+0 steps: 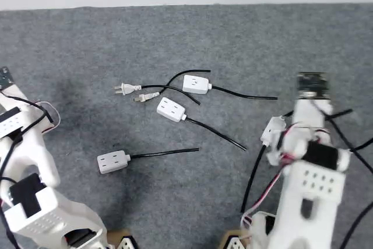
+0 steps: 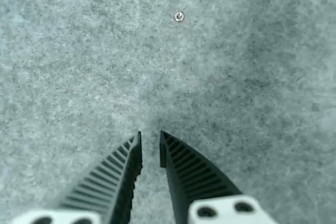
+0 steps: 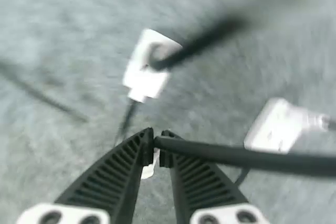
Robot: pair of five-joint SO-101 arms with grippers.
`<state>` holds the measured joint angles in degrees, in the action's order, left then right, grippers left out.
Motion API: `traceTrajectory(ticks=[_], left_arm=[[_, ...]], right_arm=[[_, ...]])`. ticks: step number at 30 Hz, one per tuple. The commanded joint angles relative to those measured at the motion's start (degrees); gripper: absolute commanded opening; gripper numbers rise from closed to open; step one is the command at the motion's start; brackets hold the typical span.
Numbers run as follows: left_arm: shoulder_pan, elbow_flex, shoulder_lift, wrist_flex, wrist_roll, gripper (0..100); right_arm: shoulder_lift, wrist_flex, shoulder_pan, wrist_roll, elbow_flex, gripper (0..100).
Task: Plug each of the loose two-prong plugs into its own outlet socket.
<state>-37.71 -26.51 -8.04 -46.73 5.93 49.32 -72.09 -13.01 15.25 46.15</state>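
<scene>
Three white outlet sockets on black cords lie mid-table: one at the back [image 1: 196,84], one beside it [image 1: 171,109], one nearer the front [image 1: 113,161]. Two loose two-prong plugs [image 1: 121,89] [image 1: 139,97] lie left of the back sockets, unplugged. My right arm [image 1: 309,161] stands to the right of them. Its gripper [image 3: 157,134] is shut above the mat, facing two sockets [image 3: 147,66] [image 3: 278,124]. A black cable [image 3: 241,157] crosses one finger close to the camera. My left gripper [image 2: 150,136] is slightly open and empty over bare mat at the far left.
A grey felt mat [image 1: 245,39] covers the table up to a pale wall at the back. A small metal ring [image 2: 179,17] lies on the mat ahead of the left gripper. Loose black cables [image 1: 250,179] hang around the right arm's base.
</scene>
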Motion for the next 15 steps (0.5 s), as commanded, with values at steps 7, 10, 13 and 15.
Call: traceTrajectory(ticks=[7,10,13,15], left_arm=[[0.53,1.27,0.44,0.0,-0.35,6],[0.53,1.27,0.44,0.0,-0.35,6],[0.53,1.27,0.44,0.0,-0.35,6],[0.53,1.27,0.44,0.0,-0.35,6]], right_arm=[[-1.01,-8.22,22.29,3.87,-7.38,0.7],[-9.45,-6.11,24.92,6.42,-7.38,0.7],[-18.51,-1.1,26.15,8.26,-7.38,0.7],[-24.57,2.95,26.24,9.32,-7.65,0.7]])
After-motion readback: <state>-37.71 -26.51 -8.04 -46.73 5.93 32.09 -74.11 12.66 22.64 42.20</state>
